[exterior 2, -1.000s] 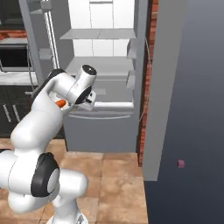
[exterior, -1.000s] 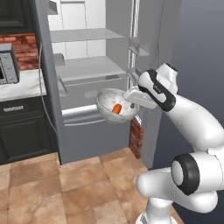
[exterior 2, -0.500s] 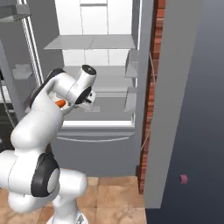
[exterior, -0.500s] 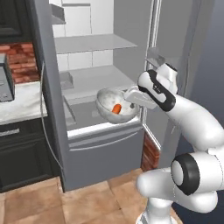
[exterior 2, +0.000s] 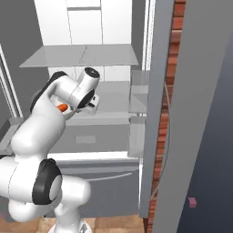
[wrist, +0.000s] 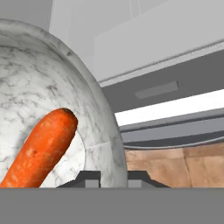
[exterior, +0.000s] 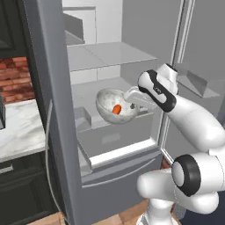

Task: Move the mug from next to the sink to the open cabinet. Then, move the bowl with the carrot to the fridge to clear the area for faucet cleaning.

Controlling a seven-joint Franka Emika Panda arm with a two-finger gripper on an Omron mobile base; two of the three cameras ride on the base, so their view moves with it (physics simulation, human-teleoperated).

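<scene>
Base has driven closer since a second ago: the whole picture has shifted in both base views, and the fridge (exterior: 110, 132) now takes up most of each, so that's camera motion, not the things moving. Relative to the arm, the load looks unchanged: the gripper (exterior: 130, 95) is still clamped on the right rim of the bowl (exterior: 114, 107), one finger inside the wall and one outside, as the hand view shows at the bowl's edge (wrist: 103, 144). Bowl is held in the air in front of the open fridge interior, about level with the lower glass shelf (exterior: 105, 88) and above the pale drawer front (exterior: 118, 136), tilted slightly toward the camera. Counts: one bowl, one carrot (exterior: 116, 109), one gripper. The carrot lies inside the bowl against its inner wall, a long orange piece in the hand view (wrist: 39, 148); from the right base view just an orange tip (exterior 2: 62, 107) peeks past the wrist. Glass shelves: two visible, upper (exterior 2: 82, 57) and lower, though the arm hides part of the lower one, so possibly more. Brick wall (exterior: 17, 79) and marble counter (exterior: 19, 132) sit left of the fridge.
</scene>
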